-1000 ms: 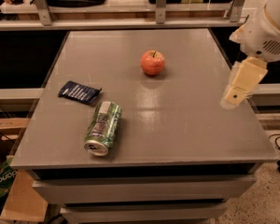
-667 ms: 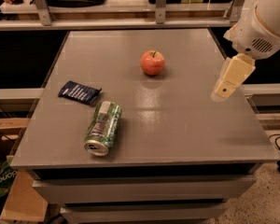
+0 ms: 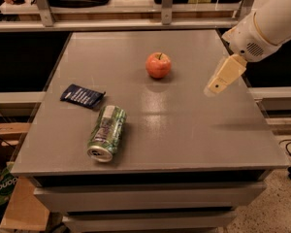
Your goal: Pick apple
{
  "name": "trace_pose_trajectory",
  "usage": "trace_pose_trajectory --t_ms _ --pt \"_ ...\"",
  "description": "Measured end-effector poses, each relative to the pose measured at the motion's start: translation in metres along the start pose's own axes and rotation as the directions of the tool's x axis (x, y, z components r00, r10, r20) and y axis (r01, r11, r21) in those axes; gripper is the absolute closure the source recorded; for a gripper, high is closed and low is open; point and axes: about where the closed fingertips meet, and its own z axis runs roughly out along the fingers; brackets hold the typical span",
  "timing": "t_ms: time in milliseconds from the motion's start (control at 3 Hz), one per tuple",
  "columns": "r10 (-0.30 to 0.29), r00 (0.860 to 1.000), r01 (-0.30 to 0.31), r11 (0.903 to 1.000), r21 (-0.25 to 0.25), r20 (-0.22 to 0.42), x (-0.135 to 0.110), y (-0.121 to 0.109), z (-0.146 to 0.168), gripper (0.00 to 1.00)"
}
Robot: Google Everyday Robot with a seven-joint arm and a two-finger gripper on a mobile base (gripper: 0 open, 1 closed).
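The apple (image 3: 158, 65) is small, round and red-orange with a short dark stem. It sits upright on the grey table (image 3: 184, 125), a little behind the middle. My gripper (image 3: 214, 87) hangs in the air on the right side of the table. It is to the right of the apple and a little nearer the front, well apart from it. The white arm reaches in from the upper right corner. Nothing is held.
A green can (image 3: 106, 132) lies on its side near the front left, its open end toward the front edge. A dark blue packet (image 3: 82, 96) lies flat at the left. A shelf rail runs behind the table.
My gripper has moved left and a little down, from over the table's right edge toward the apple. The apple, can and packet have not moved.
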Motion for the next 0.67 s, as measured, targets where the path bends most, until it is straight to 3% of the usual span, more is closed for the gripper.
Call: trace_pose_trajectory --t_ms 333,667 --pt "0.0 1.0 0.0 1.0 0.0 0.0 0.0 0.0 0.0 0.0" --pt "-0.051 0.996 0.053 0.9984 -0.021 0.068 -0.015 0.002 0.012 0.0"
